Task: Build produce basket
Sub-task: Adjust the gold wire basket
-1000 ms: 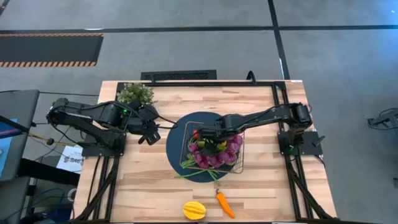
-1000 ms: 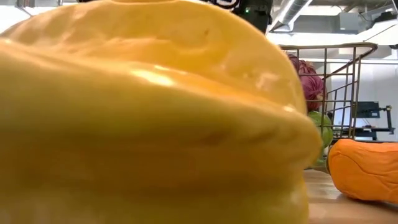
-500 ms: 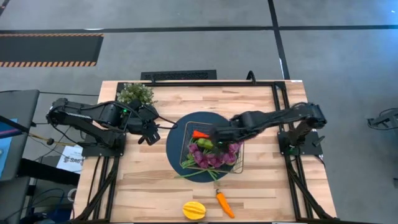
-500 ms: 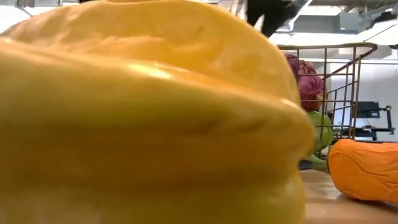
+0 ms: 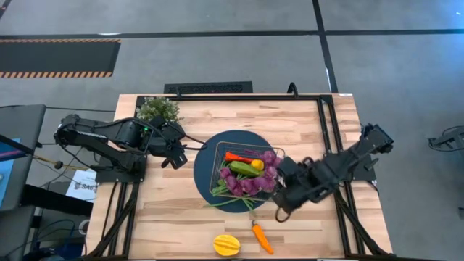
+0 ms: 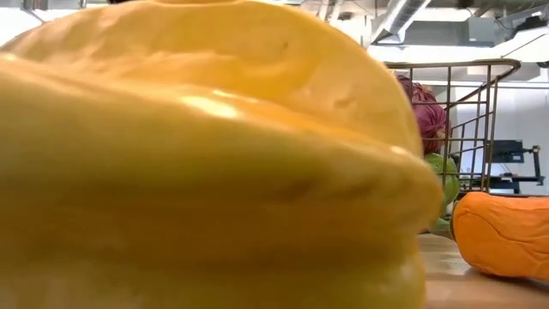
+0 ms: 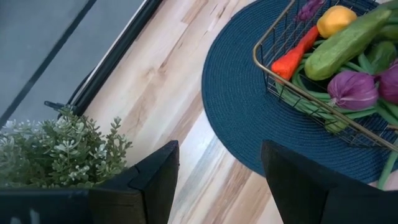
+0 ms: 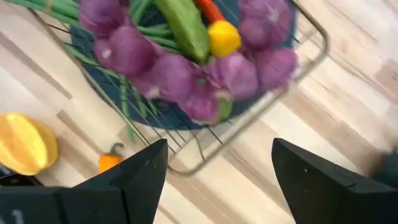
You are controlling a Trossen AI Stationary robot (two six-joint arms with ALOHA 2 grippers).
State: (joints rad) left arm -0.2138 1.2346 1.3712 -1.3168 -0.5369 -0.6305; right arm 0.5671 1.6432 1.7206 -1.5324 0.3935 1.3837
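The wire basket [image 5: 279, 190] stands on a round dark blue mat [image 5: 205, 165] at the table's middle. In it lie purple onions [image 8: 166, 73], a green cucumber [image 8: 185, 28], a lemon [image 8: 224, 37], a red chili [image 5: 233, 156] and green beans [image 7: 311, 106]. A yellow ribbed fruit [image 5: 226, 244] and an orange carrot [image 5: 262, 237] lie on the table near its front edge. My right gripper [image 5: 281, 208] hovers open off the basket's near right corner, holding nothing. My left gripper [image 5: 177, 156] waits open left of the mat.
A bushy potted plant [image 5: 158, 109] stands at the table's far left corner, just behind my left arm. In the low view the yellow fruit [image 6: 206, 154] fills most of the picture, with the carrot [image 6: 502, 232] and the basket [image 6: 480, 86] to its right.
My right gripper has drawn back from over the basket's far left part toward the table's near right, rising and rolling as it went; it stays open. The red chili that was at its fingers now lies in the basket.
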